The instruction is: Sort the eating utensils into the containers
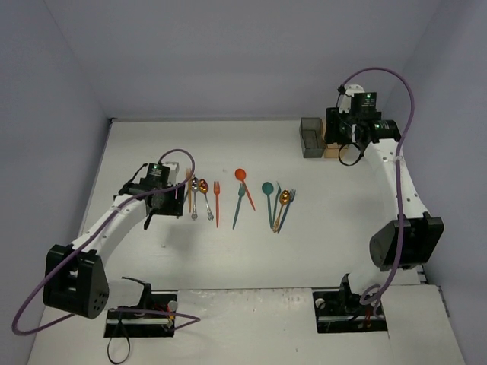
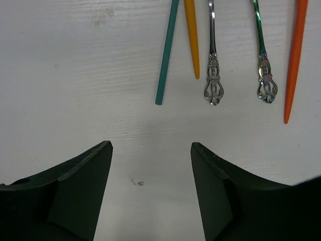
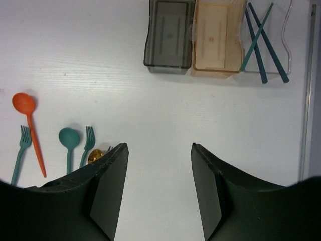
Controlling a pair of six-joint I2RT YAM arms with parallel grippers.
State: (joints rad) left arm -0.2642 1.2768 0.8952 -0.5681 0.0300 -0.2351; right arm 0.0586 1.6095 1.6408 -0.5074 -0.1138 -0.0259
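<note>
The utensils lie in a row mid-table: a yellow-orange fork (image 1: 189,190), two silver spoons (image 1: 195,199), an orange fork (image 1: 217,204), an orange spoon (image 1: 243,181), a teal fork (image 1: 238,205), a teal spoon (image 1: 268,195), a gold spoon (image 1: 283,199) and a blue-grey fork (image 1: 288,207). My left gripper (image 1: 169,204) is open and empty, just short of a teal chopstick (image 2: 167,50) and a yellow-orange fork (image 2: 191,37). My right gripper (image 3: 159,145) is open and empty, high above the table before the dark grey bin (image 3: 168,35), the orange-tan bin (image 3: 215,37) and the clear bin (image 3: 281,30), which holds three teal chopsticks (image 3: 261,42).
The ornate handles of the silver spoon (image 2: 213,80) and an iridescent spoon (image 2: 266,80) and the orange fork handle (image 2: 295,60) lie right of the chopstick and the yellow-orange fork. The table's right edge (image 3: 307,90) runs beside the clear bin. The back wall stands just behind the bins (image 1: 312,137).
</note>
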